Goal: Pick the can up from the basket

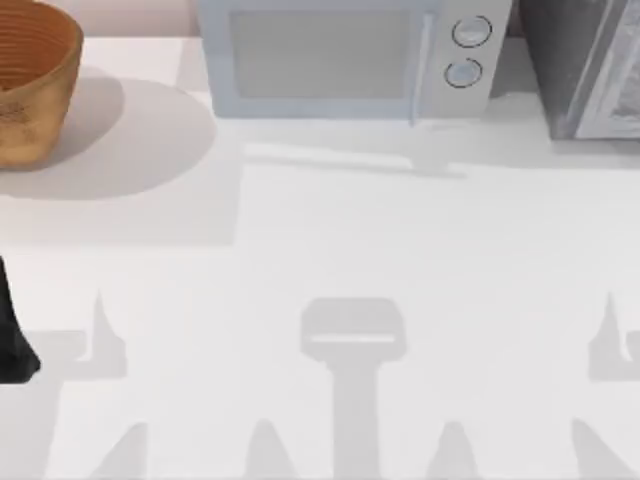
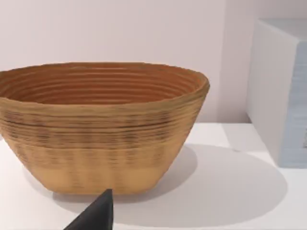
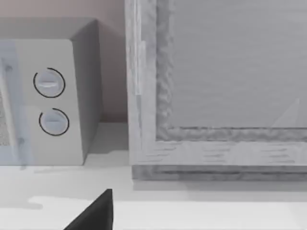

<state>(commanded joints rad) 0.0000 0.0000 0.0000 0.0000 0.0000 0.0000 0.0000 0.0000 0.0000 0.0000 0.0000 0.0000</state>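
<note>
White table [image 1: 320,250] carries basket [image 1: 30,90], microwave [image 1: 340,60]; claw state unclear.

Plain white flat worktop [image 1: 330,250], crossed by grey shadows. At far left corner, round orange-brown ribbed wicker basket [image 1: 30,85], standing upright, casting a broad shadow rightward. Along back edge at middle, pale blue-grey boxy microwave [image 1: 350,60] with two round dials. At far right corner, grey rough-edged box-like cabinet [image 1: 590,65], just beside microwave, apart from it.
</note>
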